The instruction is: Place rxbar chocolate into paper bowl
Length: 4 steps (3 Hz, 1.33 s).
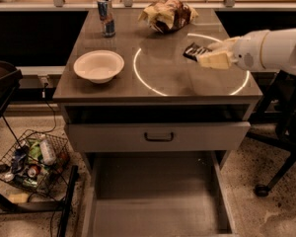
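Observation:
The rxbar chocolate point(193, 50), a flat dark bar with pale lettering, sits between the fingers of my gripper point(207, 54) over the right part of the table. The gripper is shut on its right end and holds it slightly above the tabletop; my white arm reaches in from the right. The paper bowl point(98, 66), off-white and shallow, stands empty near the table's front left, well left of the gripper.
A blue-silver can point(106, 16) stands at the back left and a yellow-brown snack bag point(167, 15) at the back middle. The grey table point(158, 90) has a low drawer point(158, 196) pulled out. A wire basket point(32, 159) sits on the floor at left, a chair base point(278, 147) at right.

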Available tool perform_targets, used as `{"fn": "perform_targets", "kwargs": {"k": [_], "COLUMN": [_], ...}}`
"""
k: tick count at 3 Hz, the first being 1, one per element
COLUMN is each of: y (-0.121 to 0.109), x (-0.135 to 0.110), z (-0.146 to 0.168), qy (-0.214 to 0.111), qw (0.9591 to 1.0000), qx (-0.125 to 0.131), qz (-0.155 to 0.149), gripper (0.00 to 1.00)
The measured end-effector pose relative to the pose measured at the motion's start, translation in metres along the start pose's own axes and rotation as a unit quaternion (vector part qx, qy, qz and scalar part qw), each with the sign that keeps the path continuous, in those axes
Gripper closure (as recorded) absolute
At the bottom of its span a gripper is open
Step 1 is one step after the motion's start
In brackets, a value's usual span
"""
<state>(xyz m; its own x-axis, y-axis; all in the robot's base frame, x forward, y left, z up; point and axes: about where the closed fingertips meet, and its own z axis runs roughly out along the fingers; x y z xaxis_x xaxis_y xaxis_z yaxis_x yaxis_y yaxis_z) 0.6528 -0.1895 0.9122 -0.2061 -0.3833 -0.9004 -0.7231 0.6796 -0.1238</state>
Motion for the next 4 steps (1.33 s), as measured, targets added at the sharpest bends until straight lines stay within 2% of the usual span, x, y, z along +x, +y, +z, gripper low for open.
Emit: {"fn": "perform_targets", "kwargs": {"k": [1, 2, 3, 4], "y": [0.02, 0.034, 0.056, 0.096], "x": [-0.044, -0.076, -0.104, -0.119], "z": [0.003, 0.024, 0.057, 0.093], "qy": [0.011, 0.047, 0.085, 0.113], "qw": [0.9991, 0.9956, 0.9875, 0.9752], "qx": [-0.015, -0.03, -0.055, -0.104], "qz": [-0.037, -0.076, -0.12, -0.16], "gripper": [1.0, 1.0, 1.0, 1.0]}}
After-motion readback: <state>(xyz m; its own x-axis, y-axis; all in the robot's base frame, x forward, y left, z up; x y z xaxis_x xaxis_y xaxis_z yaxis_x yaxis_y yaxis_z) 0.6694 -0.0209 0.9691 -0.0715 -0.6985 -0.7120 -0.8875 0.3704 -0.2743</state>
